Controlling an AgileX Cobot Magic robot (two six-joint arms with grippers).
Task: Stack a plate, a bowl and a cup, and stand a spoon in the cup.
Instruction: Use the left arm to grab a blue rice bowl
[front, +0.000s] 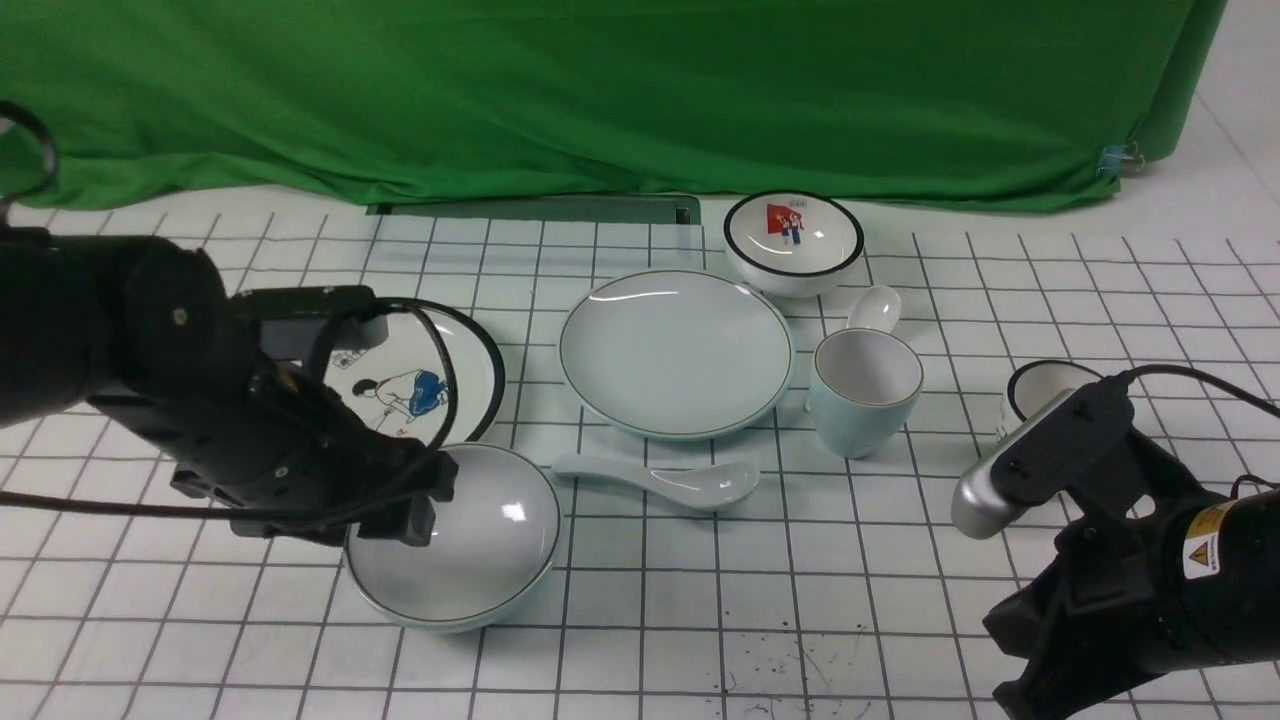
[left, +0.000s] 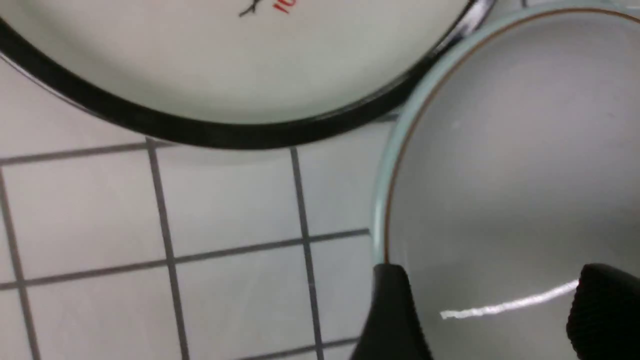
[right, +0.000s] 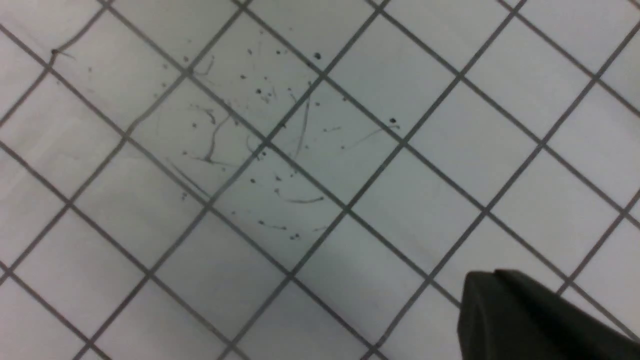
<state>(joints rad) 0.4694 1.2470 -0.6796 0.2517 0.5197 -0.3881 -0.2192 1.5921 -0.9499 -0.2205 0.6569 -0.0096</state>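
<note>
The pale blue-green plate (front: 676, 352) lies mid-table, and the matching cup (front: 862, 392) stands upright just right of it. The plain white spoon (front: 660, 480) lies in front of the plate. The pale blue-green bowl (front: 490, 550) sits front left. My left gripper (front: 420, 505) hovers open at the bowl's left rim. In the left wrist view, one of its fingers (left: 395, 310) stands at the rim of the bowl (left: 500, 175) and the other over its inside; this gripper (left: 495, 280) holds nothing. My right gripper (right: 487, 287) is shut and empty over bare table, front right.
A black-rimmed cartoon plate (front: 470, 370) (left: 225, 75) lies just behind the bowl. A picture bowl (front: 793, 240) sits at the back, with a second spoon (front: 875, 307) behind the cup. A black-rimmed cup (front: 1040, 385) stands partly hidden by my right arm (front: 1100, 560). A green cloth (front: 600, 90) closes the back.
</note>
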